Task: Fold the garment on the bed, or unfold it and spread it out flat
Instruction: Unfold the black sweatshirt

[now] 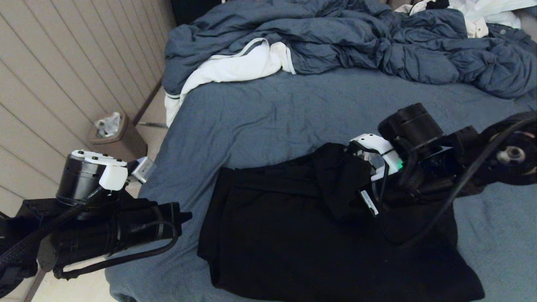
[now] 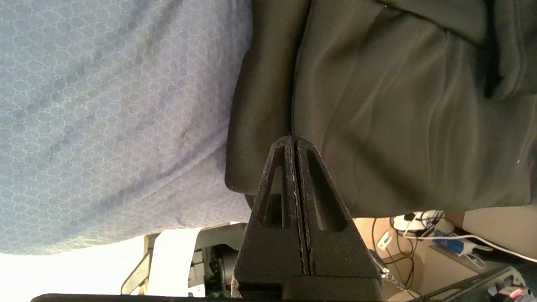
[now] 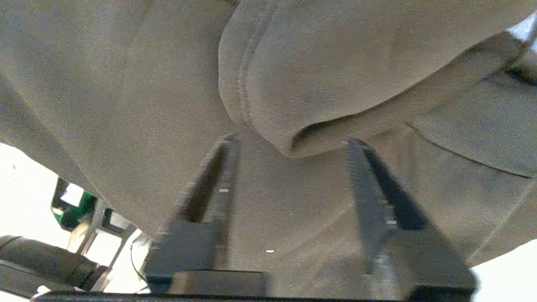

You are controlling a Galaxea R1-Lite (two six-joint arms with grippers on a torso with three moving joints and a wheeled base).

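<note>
The black hoodie (image 1: 293, 235) lies in a roughly rectangular bundle on the near part of the blue-grey bed (image 1: 268, 113). My right arm (image 1: 415, 138) reaches over its far right part, where a lump of fabric rises. In the right wrist view my right gripper (image 3: 291, 144) is open just above the hoodie (image 3: 126, 84), and a rolled hem (image 3: 268, 105) lies at its fingertips. My left gripper (image 2: 293, 136) is shut on nothing and hovers at the hoodie's near left edge (image 2: 398, 126). The left gripper (image 1: 186, 216) sits over the bed's left side.
A rumpled blue-grey duvet (image 1: 356, 37) fills the far end of the bed. A white cloth with grey trim (image 1: 235, 67) hangs over the far left edge. A brown bin (image 1: 115, 138) stands on the floor by the panelled wall (image 1: 63, 75).
</note>
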